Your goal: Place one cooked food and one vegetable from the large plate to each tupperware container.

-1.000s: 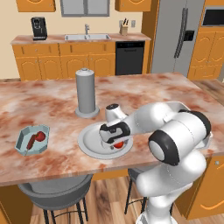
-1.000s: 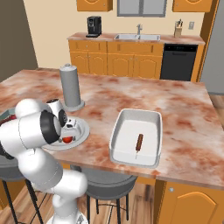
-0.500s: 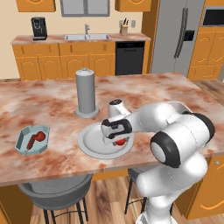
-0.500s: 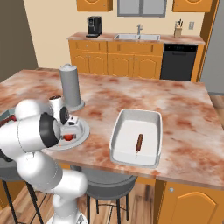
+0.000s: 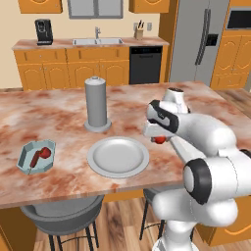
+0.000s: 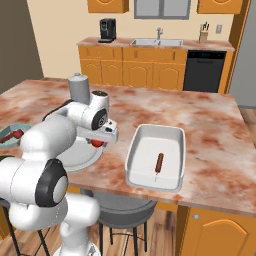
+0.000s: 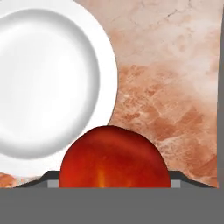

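Note:
My gripper (image 5: 158, 139) is shut on a round glossy red vegetable (image 5: 158, 140), held above the counter just right of the large plate (image 5: 117, 158). From the right base the vegetable (image 6: 97, 144) hangs between the plate (image 6: 79, 156) and the white rectangular tupperware container (image 6: 156, 129), which holds one brown cooked food stick (image 6: 158, 162). The hand view has the vegetable (image 7: 113, 157) between the fingertips and the bare plate (image 7: 43, 83) at upper left. The pale-blue octagonal container (image 5: 23, 157) at far left holds a brown stick (image 5: 35, 160) and a red ball (image 5: 45, 153).
An upright grey cylinder (image 5: 96, 104) stands behind the plate. The counter's front edge runs close below the plate and both tubs. Stools sit under the counter. Bare marble lies between the plate and the white tub.
The gripper closed on the red vegetable on the plate, lifted it and carried it right, off the plate toward the white container.

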